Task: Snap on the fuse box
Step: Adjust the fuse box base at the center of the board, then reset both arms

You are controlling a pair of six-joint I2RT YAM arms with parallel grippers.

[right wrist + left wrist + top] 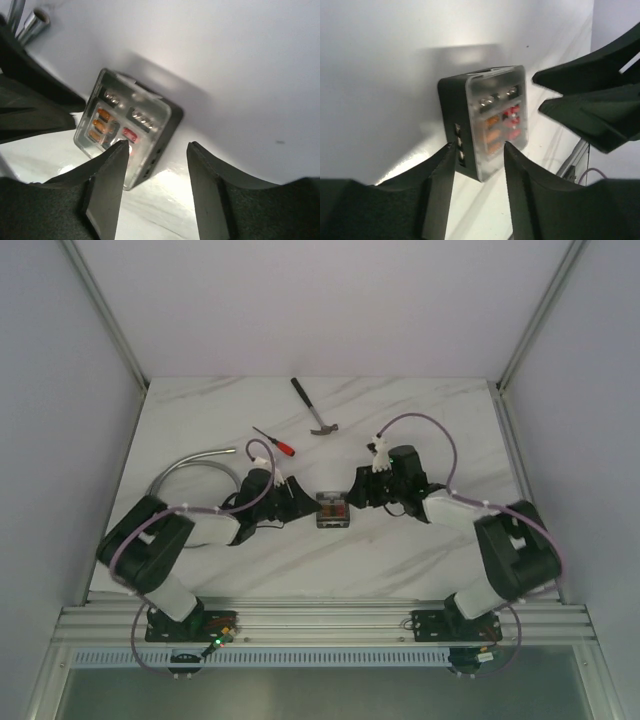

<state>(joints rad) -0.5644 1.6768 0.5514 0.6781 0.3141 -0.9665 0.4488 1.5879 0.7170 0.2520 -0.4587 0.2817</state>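
Observation:
The fuse box [331, 509] is a small black box with a clear cover over orange and red fuses. It lies on the white marble table [400, 560] between my two grippers. My left gripper [303, 503] is open just left of it; in the left wrist view the box [487, 127] sits just beyond my fingertips [447, 155]. My right gripper [357, 496] is open just right of it; in the right wrist view the box [125, 130] lies ahead of my left fingertip [117, 155]. Neither gripper holds anything.
A red-handled screwdriver [273, 441] and a small hammer [313, 407] lie on the table behind the box. A grey metal flexible hose [190, 464] curves at the left, its end showing in the right wrist view [31, 22]. Frame posts stand at the far corners.

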